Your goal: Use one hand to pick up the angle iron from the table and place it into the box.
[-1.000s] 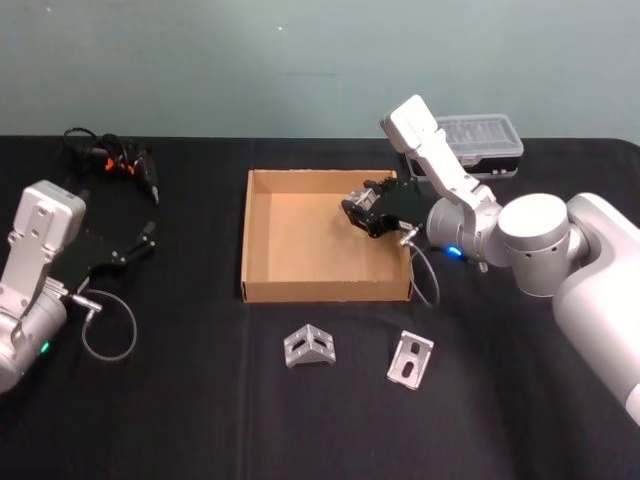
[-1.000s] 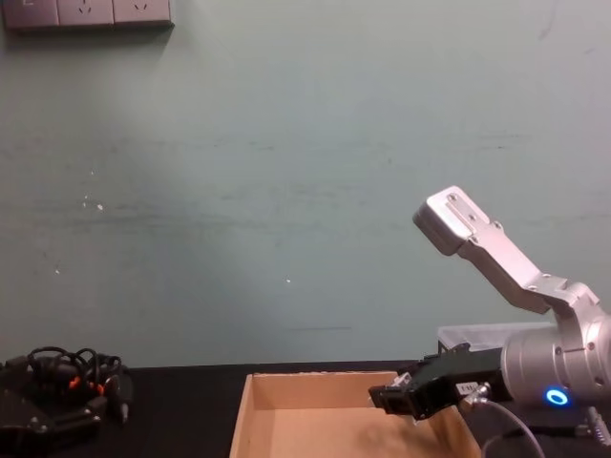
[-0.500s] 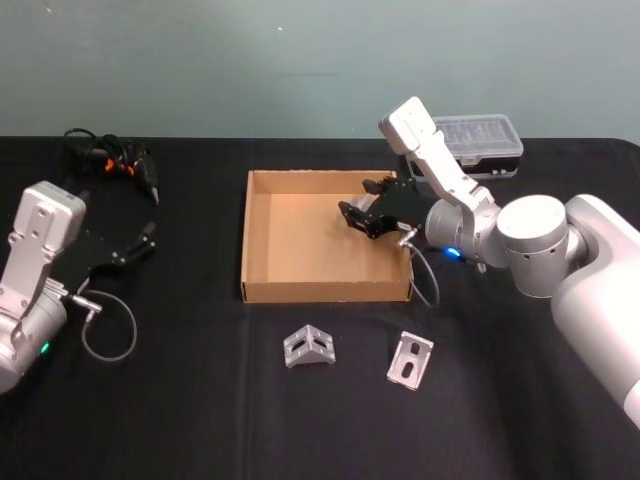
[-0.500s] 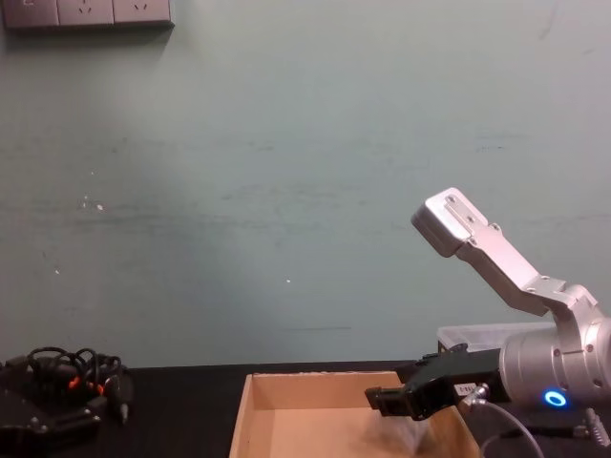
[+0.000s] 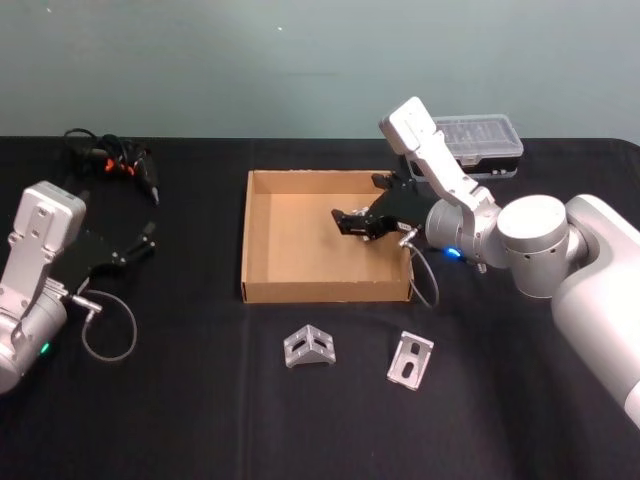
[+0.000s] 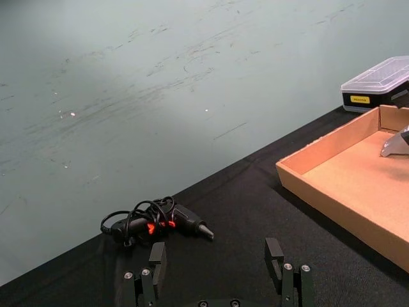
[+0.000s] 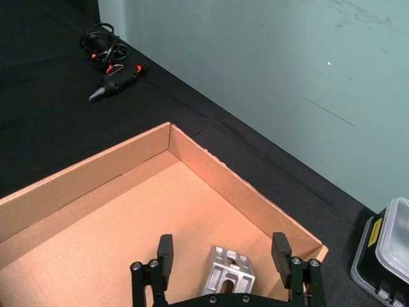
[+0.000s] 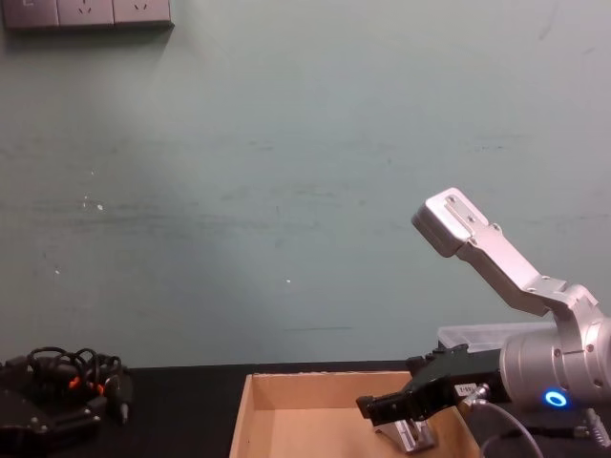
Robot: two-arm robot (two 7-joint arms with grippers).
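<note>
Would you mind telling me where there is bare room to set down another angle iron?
The box's left half is bare, between its left wall and the right gripper. The table is bare between the box and the left gripper. Crowded: the box's right side, where open fingers hang over an angle iron, and the strip before it, with two more angle irons.
</note>
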